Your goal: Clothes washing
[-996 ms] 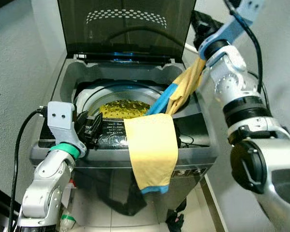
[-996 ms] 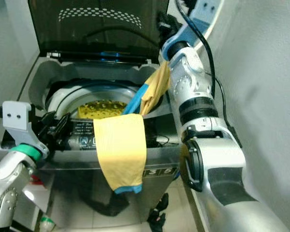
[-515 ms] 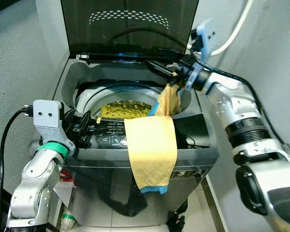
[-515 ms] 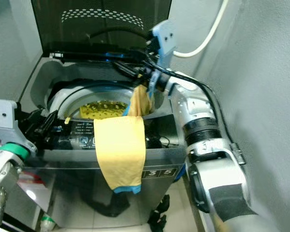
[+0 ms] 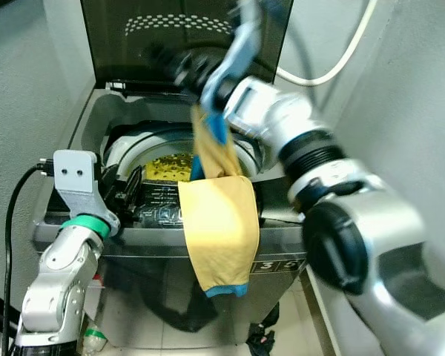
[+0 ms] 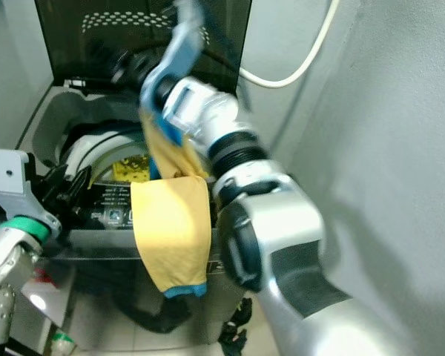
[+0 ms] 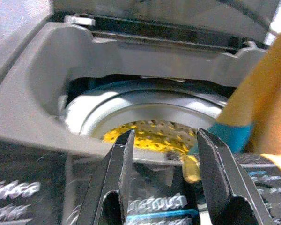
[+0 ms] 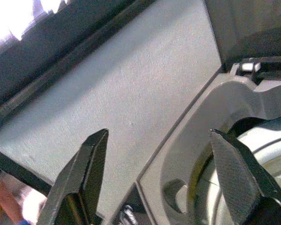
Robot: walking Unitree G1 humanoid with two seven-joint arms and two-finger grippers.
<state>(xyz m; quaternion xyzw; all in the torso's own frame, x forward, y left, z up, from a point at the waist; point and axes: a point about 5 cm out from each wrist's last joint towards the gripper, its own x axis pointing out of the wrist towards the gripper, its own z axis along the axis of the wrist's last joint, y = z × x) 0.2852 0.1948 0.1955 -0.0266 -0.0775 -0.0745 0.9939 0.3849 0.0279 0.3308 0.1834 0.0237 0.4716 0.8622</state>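
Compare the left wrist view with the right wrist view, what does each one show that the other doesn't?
Left wrist view: yellow laundry in the drum, the yellow shirt with blue trim, and the open left gripper. Right wrist view: the grey wall beside the washer, and the open right gripper with nothing between its fingers. Both: the washer's grey top and pale drum rim.

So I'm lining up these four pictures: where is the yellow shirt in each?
Left eye: yellow shirt draped over the washer's front edge.
Right eye: same drape, centre-left.
Left wrist: orange-yellow cloth at one edge.
Right wrist: cannot make it out.
Shared landmark: drum opening.
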